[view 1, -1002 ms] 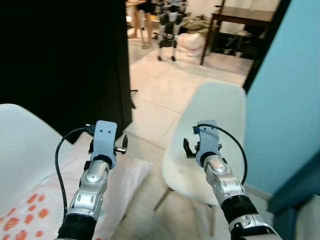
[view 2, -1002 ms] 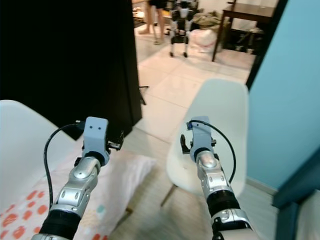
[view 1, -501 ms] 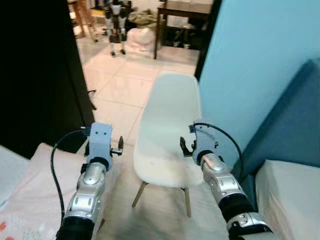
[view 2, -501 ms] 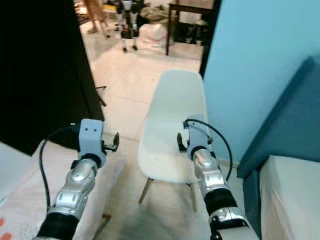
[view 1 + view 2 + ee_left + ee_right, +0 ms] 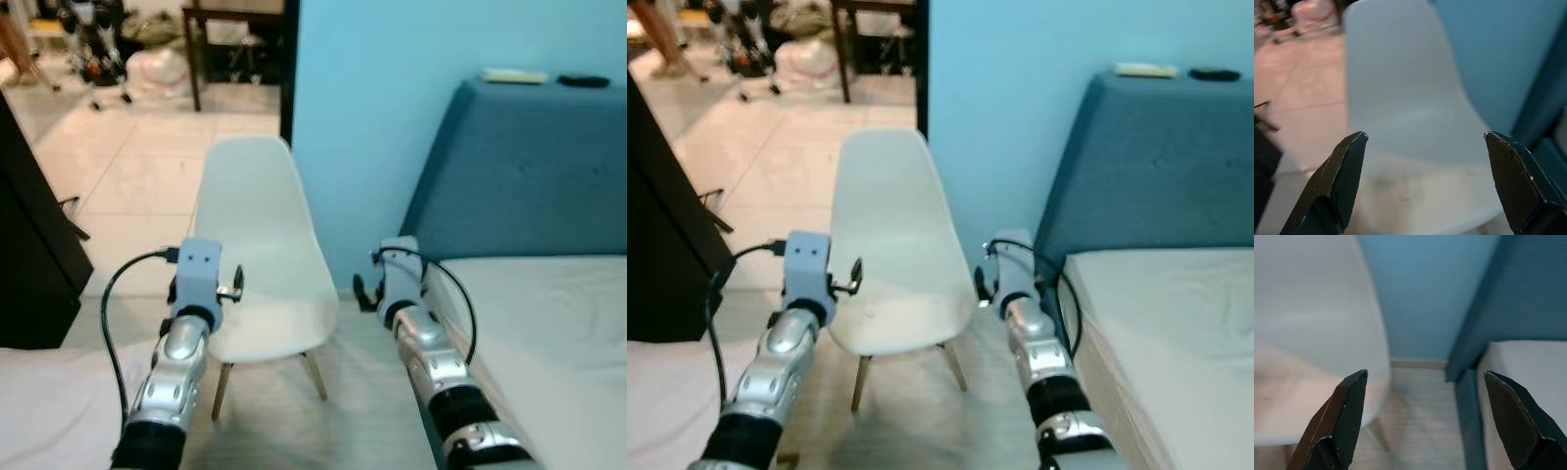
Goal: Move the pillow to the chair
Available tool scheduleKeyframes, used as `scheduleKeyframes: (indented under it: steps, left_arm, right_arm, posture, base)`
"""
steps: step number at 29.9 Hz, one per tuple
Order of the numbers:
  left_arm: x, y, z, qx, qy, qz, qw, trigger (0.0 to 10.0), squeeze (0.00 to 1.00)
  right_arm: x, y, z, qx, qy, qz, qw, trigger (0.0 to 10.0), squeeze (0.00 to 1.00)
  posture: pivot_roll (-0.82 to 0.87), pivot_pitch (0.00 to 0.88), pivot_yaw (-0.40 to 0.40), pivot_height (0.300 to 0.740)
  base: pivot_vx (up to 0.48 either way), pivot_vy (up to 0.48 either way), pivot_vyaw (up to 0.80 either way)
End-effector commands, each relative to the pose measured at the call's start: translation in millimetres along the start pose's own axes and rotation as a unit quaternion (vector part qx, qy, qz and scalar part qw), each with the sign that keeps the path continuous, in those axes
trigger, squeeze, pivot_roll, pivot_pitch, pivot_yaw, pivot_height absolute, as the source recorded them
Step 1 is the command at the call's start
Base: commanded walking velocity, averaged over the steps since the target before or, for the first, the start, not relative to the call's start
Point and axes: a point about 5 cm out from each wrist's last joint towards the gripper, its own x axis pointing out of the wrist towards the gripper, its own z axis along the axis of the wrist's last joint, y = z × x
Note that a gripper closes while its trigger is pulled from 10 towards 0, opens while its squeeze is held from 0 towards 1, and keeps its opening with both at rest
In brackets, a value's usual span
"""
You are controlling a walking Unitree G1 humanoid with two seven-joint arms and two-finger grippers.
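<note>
The white shell chair (image 5: 257, 255) stands on thin wooden legs just ahead, its seat bare. A white soft edge at the lower left looks like the pillow (image 5: 44, 397). My left gripper (image 5: 203, 286) is held out over the chair's near left side, open, with the seat between its fingertips (image 5: 1347, 171) in the left wrist view. Beside the chair's right edge, near the bed, my right gripper (image 5: 390, 286) hovers open with nothing between its fingers (image 5: 1344, 411).
A bed with a white mattress (image 5: 549, 323) and a blue headboard (image 5: 529, 176) is on the right, with two small items (image 5: 514, 75) on top. The blue wall (image 5: 382, 108) is behind the chair. A black panel (image 5: 29, 245) stands left; the tiled floor (image 5: 118, 166) leads to a dark table (image 5: 235, 15).
The camera has swung right: the chair slid from right to centre-left, the bed and headboard came into view, and the pillow fell to the lower-left corner. Both arms kept their pose.
</note>
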Motion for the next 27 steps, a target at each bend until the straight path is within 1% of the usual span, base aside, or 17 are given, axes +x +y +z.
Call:
scheduleKeyframes:
  steps: [1, 5, 11, 15, 17, 19, 22, 27]
  left_arm:
    - [0.0, -1.1, -3, -0.004, 0.008, -0.003, 1.000, 10.0, 0.00]
    - [0.2, -2.0, -4, -0.005, 0.008, -0.005, 1.000, 10.0, 0.00]
    - [0.9, -9.7, -7, -0.011, 0.013, -0.017, 1.000, 10.0, 0.00]
    - [0.5, -12.5, -8, -0.010, 0.014, -0.026, 1.000, 10.0, 0.00]
    - [1.1, -12.0, -8, -0.013, 0.015, -0.027, 0.999, 10.0, 0.00]
    - [1.4, -11.5, -8, -0.015, 0.016, -0.027, 0.999, 10.0, 0.00]
    - [1.4, -11.5, -9, -0.010, 0.021, -0.037, 0.999, 10.0, 0.00]
    - [1.9, -11.8, -12, -0.008, 0.025, -0.036, 0.999, 10.0, 0.00]
  right_arm:
    - [-0.9, -2.8, 1, 0.004, -0.001, -0.006, 1.000, 10.0, 0.00]
    - [-0.6, -4.8, 1, 0.005, -0.001, -0.008, 1.000, 10.0, 0.00]
    - [0.7, -8.9, 2, 0.025, 0.002, -0.019, 1.000, 10.0, 0.00]
    - [0.8, -9.4, 4, 0.027, 0.001, -0.019, 0.999, 10.0, 0.00]
    - [0.3, -10.7, 3, 0.051, 0.006, -0.023, 0.998, 10.0, 0.00]
    - [0.0, -11.4, 2, 0.058, 0.008, -0.025, 0.998, 10.0, 0.00]
    - [-1.2, -10.9, 1, 0.053, 0.010, -0.028, 0.998, 10.0, 0.00]
    - [-1.5, -12.2, 1, 0.054, 0.011, -0.030, 0.998, 10.0, 0.00]
  posture:
    - [0.00, 0.000, -0.055, 0.740]
    - [-0.01, 0.000, -0.055, 0.740]
    - [-0.03, 0.000, -0.059, 0.740]
    - [-0.03, 0.000, -0.061, 0.740]
    - [-0.03, 0.000, -0.062, 0.740]
    - [-0.03, 0.000, -0.062, 0.740]
    - [-0.04, 0.000, -0.043, 0.740]
    - [-0.05, 0.000, -0.037, 0.740]
  base:
    - [0.000, 0.000, -0.80]
    - [0.000, 0.000, -0.80]
    - [0.000, 0.000, -0.80]
    - [0.000, 0.000, -0.80]
    - [0.000, 0.000, -0.80]
    - [0.000, 0.000, -0.80]
    - [0.000, 0.000, -0.80]
    - [0.000, 0.000, -0.80]
